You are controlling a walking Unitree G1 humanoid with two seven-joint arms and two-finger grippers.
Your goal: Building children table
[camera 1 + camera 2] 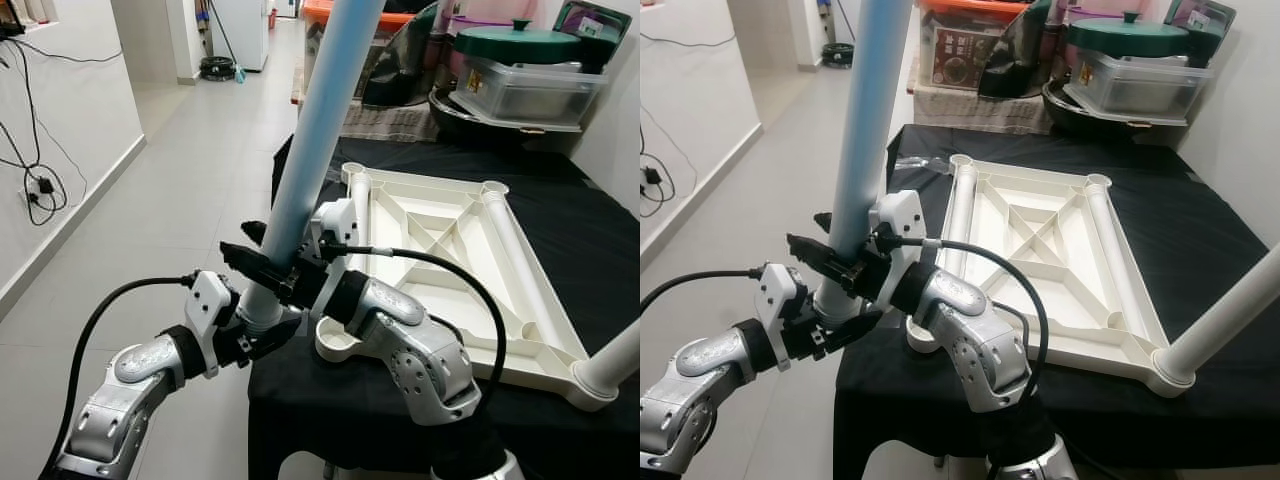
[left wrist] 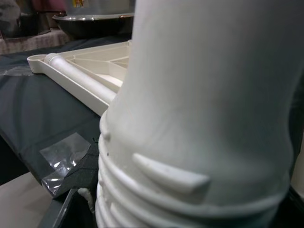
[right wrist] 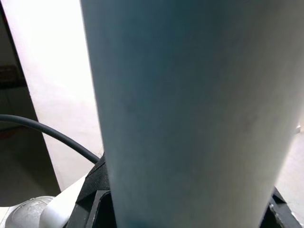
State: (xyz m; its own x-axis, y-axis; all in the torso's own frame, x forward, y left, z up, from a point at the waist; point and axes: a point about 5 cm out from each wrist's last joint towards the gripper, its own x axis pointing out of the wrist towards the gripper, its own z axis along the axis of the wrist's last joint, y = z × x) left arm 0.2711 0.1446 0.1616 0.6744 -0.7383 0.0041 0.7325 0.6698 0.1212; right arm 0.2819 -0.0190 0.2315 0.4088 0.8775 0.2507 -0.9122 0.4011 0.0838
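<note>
Both claws grip one pale blue table leg (image 1: 318, 130), held nearly upright and leaning slightly, just off the near left corner of the desk (image 1: 560, 230) (draped in black cloth). The left claw (image 1: 262, 335) is clamped on the leg's white threaded end (image 2: 156, 199), whose ridges and a small lug appear close up in the left wrist view. The right claw (image 1: 262, 262) is clamped on the leg's shaft just above, its black fingers (image 1: 240, 256) reaching across the tube. The leg's lower end hangs beside the empty round socket (image 1: 338, 343) at the near left corner of the white tabletop (image 1: 1040, 240), which lies upside down on the desk, ribs facing up. A second leg (image 1: 1225, 315) already stands in the near right corner socket. Boxes and a green-lidded pot (image 1: 518, 42) sit beyond the desk.
</note>
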